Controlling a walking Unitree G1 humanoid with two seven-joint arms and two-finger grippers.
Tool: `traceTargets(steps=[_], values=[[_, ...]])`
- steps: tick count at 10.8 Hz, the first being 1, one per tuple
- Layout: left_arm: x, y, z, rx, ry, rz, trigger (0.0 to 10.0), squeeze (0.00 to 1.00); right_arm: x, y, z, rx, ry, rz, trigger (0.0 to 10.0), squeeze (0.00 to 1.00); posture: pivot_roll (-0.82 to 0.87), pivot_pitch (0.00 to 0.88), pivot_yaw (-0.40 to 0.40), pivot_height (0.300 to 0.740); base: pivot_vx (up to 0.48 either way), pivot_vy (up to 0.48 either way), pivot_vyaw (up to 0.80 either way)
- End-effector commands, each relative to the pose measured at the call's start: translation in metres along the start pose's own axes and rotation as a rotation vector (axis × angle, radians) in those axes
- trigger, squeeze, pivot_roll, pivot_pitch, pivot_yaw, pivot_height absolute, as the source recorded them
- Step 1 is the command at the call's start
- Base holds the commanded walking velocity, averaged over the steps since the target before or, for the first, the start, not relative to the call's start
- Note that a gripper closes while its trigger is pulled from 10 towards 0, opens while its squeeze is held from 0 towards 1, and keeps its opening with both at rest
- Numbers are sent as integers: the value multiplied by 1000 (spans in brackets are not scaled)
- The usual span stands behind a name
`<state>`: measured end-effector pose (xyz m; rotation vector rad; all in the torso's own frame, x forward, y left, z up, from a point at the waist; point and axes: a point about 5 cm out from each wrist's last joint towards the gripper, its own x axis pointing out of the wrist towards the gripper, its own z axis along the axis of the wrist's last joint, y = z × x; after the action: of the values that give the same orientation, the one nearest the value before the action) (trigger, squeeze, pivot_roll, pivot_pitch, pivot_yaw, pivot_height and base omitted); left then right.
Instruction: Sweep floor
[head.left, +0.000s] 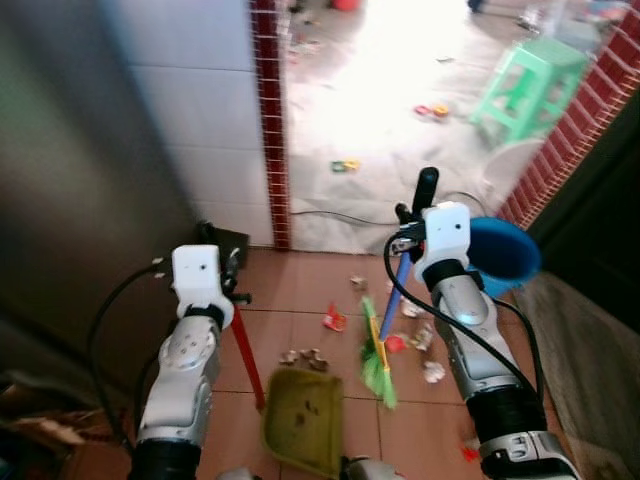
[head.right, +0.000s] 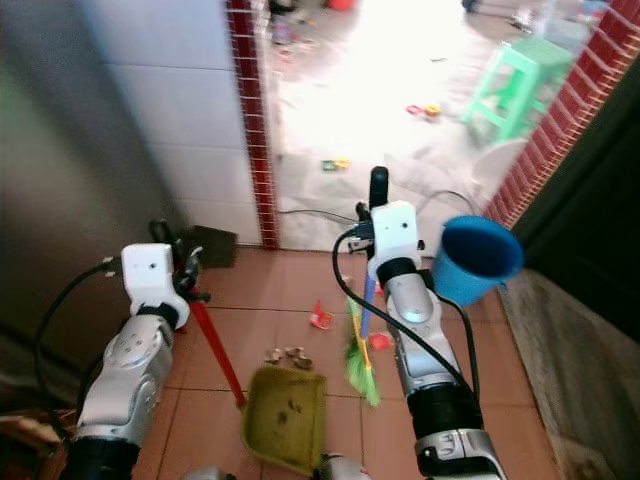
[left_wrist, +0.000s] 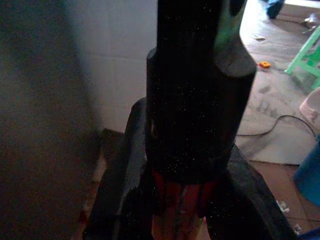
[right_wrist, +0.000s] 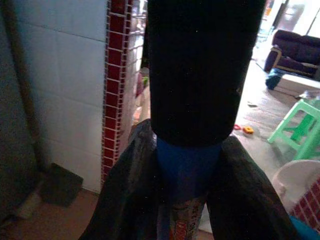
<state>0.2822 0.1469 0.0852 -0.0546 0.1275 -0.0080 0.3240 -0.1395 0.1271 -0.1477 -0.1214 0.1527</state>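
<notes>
Nearest to us, at the lower edge of the head views, lies the green dustpan, flat on the terracotta floor tiles, with a few dark specks in its tray. Its red handle rises obliquely to the left gripper, whose fingers are clamped on the shaft; in the left wrist view we see the red shaft between them, below a black grip. The right gripper is closed on the broom handle; in the right wrist view the blue shaft sits between its fingers, under a black cap. The shaft slopes down to the green bristles, which rest on the tiles just right of the dustpan. Scattered litter lies around the bristles: a red scrap, pale crumpled pieces to the right, and small brown bits just beyond the dustpan's far edge. A blue bucket stands just behind the right arm; whether it touches the arm we cannot tell. Beyond, a white tiled wall edged with red brick opens onto a bright concrete floor bearing more debris, a black cable and a green stool.
</notes>
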Motion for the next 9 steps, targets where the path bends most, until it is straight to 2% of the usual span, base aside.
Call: traceTargets(steps=[1, 9], values=[[1, -2, 9, -2, -35, -12, 10000, 0, 2, -3, 5, -4, -13, -6, 10000, 0, -62, 70, 5, 740, -247, 0, 0], [4, 0, 11, 0, -27, -12, 10000, 0, 5, -2, 9, -12, -28, 3, 10000, 0, -58, 49, 6, 740, -258, 0, 0]])
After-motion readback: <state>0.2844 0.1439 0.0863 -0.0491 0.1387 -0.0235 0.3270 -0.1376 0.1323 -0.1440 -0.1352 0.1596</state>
